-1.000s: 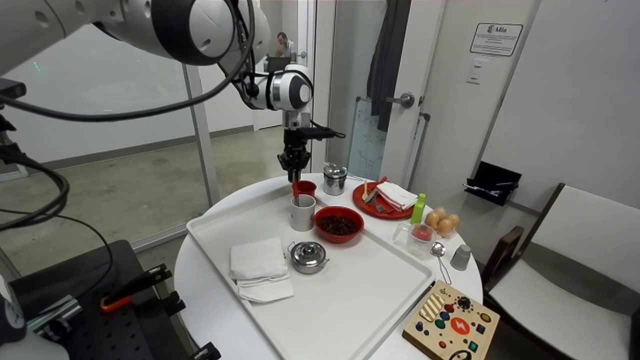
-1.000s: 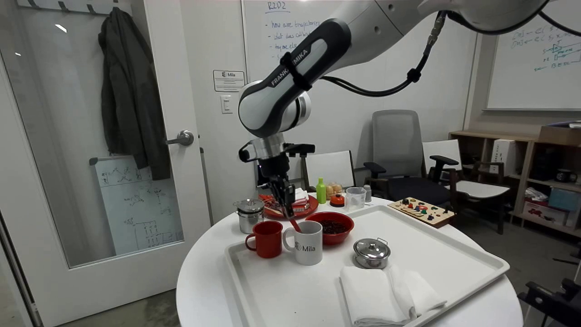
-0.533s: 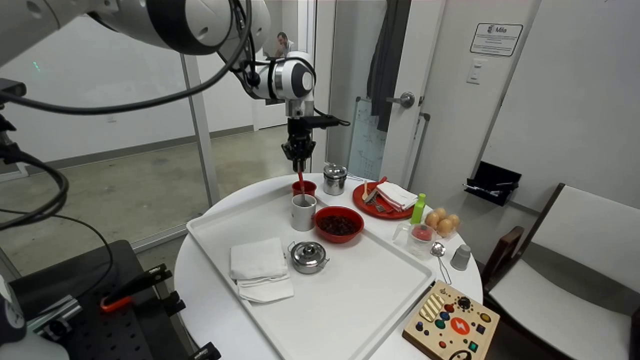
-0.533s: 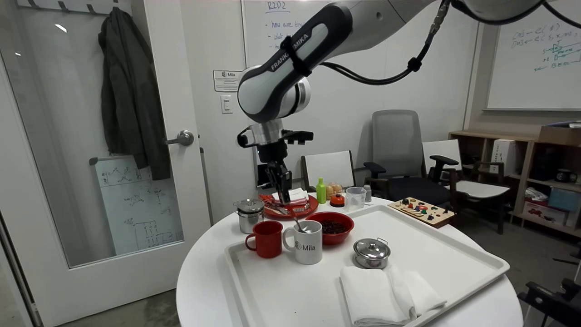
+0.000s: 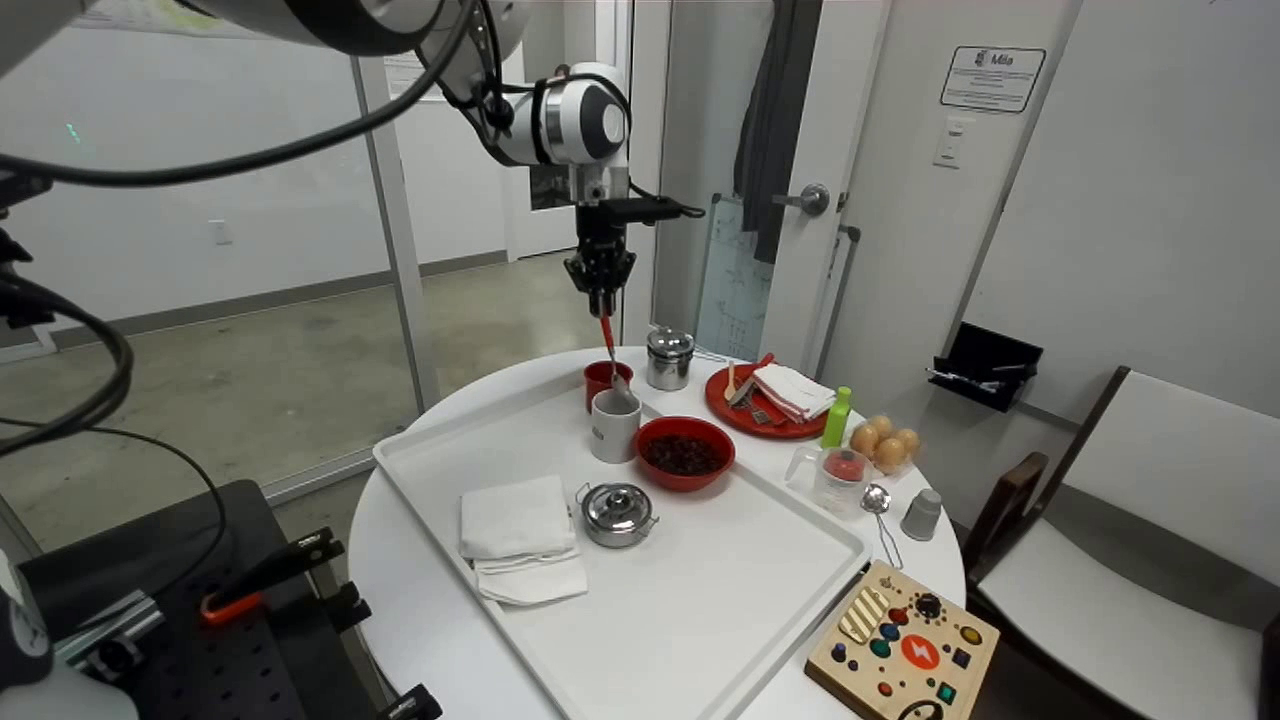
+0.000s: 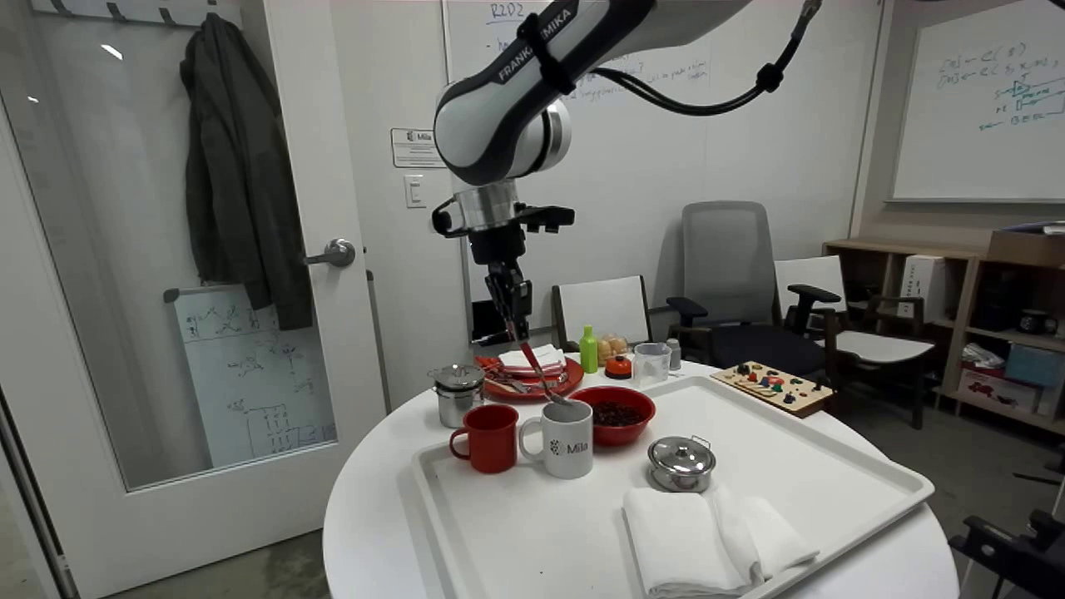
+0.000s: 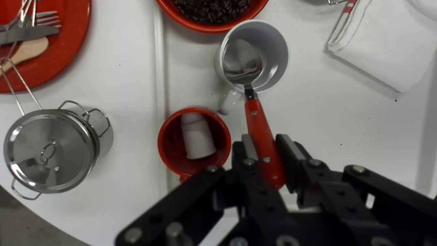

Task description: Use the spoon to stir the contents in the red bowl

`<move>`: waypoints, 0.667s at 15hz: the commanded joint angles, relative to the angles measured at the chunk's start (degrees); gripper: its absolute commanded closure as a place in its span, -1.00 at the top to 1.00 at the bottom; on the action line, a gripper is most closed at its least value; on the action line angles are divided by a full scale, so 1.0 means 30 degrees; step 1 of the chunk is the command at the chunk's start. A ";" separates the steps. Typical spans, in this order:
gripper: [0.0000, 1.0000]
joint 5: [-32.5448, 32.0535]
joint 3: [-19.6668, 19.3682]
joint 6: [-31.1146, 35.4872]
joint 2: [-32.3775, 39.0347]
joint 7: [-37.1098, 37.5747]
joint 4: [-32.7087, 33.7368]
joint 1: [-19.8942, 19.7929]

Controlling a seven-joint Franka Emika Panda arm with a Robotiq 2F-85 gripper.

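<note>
The mug [image 6: 567,443] stands between the bowl [image 6: 624,434] and cup [image 6: 491,439].

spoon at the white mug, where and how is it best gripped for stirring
Grip the spoon near the upper end of its red handle, from above, clamped across its long sides, as the gripper holds it now. The handle is slim, straight and slants upward, with the steel head lowest, which should leave that head free to stir in the red bowl.

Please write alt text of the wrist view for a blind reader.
The gripper holds a red-handled spoon, its head at the mouth of a white mug. A red bowl of dark beans and a red cup stand nearby.
</note>
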 commanded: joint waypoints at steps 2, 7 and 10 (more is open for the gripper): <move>-0.73 -0.0039 -0.0067 0.0465 -0.1646 0.0708 -0.1954 -0.0093; -0.73 0.0066 -0.0115 0.1326 -0.2932 0.1400 -0.3607 -0.0877; -0.73 -0.0147 -0.0462 0.2112 -0.3541 0.1926 -0.4606 -0.1381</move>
